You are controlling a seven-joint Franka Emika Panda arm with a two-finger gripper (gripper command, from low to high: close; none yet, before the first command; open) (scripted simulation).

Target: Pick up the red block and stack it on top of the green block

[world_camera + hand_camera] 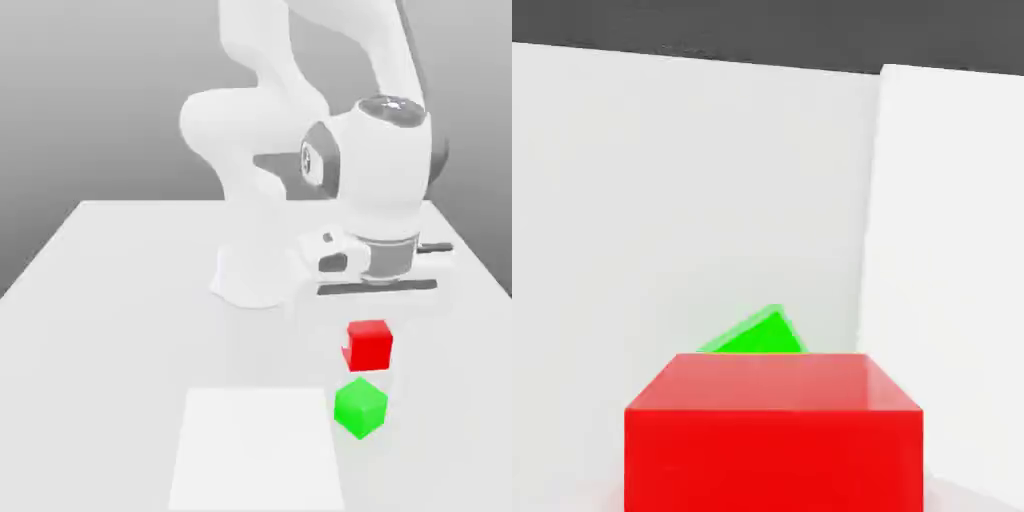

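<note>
Hanging under the end effector (368,345), the red block (369,344) sits lifted off the white worktop (110,300), gripped between near-invisible fingers, directly above the green block (360,407), a small gap apart; hand view shows green (757,335) peeking behind red (774,430).

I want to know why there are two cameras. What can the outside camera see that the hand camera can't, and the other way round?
The exterior view brings the big white robot arm, and the red block just above the green block in the picture. The hand view brings a close look at the red block's top face, with a green corner poking out past it. Both share the two blocks and the white table.
</note>
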